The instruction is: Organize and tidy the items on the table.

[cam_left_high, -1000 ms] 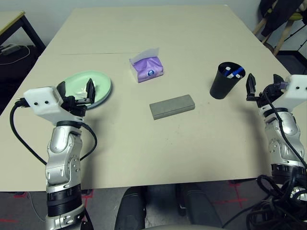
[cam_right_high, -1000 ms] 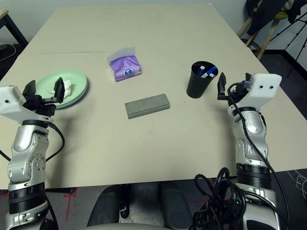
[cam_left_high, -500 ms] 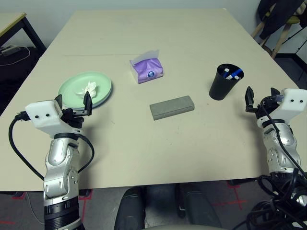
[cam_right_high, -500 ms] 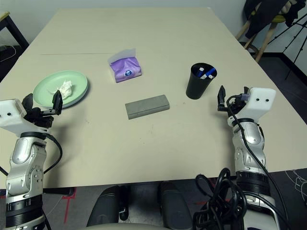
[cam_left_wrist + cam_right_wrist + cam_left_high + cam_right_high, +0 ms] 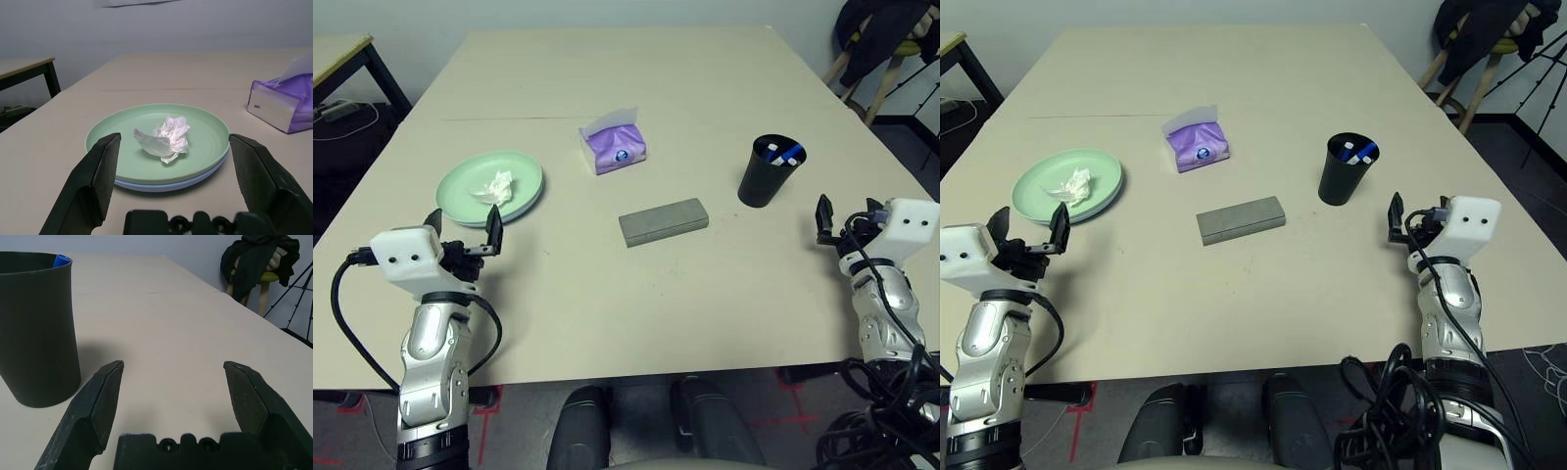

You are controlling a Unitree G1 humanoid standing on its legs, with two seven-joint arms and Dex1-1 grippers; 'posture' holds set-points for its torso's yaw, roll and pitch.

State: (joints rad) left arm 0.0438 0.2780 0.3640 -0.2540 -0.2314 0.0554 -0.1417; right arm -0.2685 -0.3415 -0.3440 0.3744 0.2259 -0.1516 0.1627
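- The plates (image 5: 489, 186) sit stacked on the left part of the table (image 5: 636, 88), mint-green on top of light-blue, whose rim shows underneath in the left wrist view.
- A tissue wad (image 5: 166, 138) lies in the middle of the upper plate.
- The tissue pack (image 5: 614, 146) stands upright beyond the table's middle, to the right of the plates, with a white sheet poking out of its top.
- The case (image 5: 664, 221) lies flat near the table's centre, slightly askew, between the plates and the cup and nearer the robot than the tissue pack.
- The cup (image 5: 770, 171) stands upright on the right side, with pens (image 5: 783, 153) in it, blue and white ends showing above the rim.
- The left gripper (image 5: 463, 232) hovers just short of the plates on the robot's side, fingers spread wide, holding nothing.
- The right gripper (image 5: 173, 382) sits to the right of the cup and nearer the robot, apart from it, fingers also spread wide and empty.
- A thin seam crosses the table beyond the tissue pack.
- A stool (image 5: 891, 39) draped with dark clothing stands off the far right corner.
- A black-legged desk (image 5: 347, 54) stands off to the far left.
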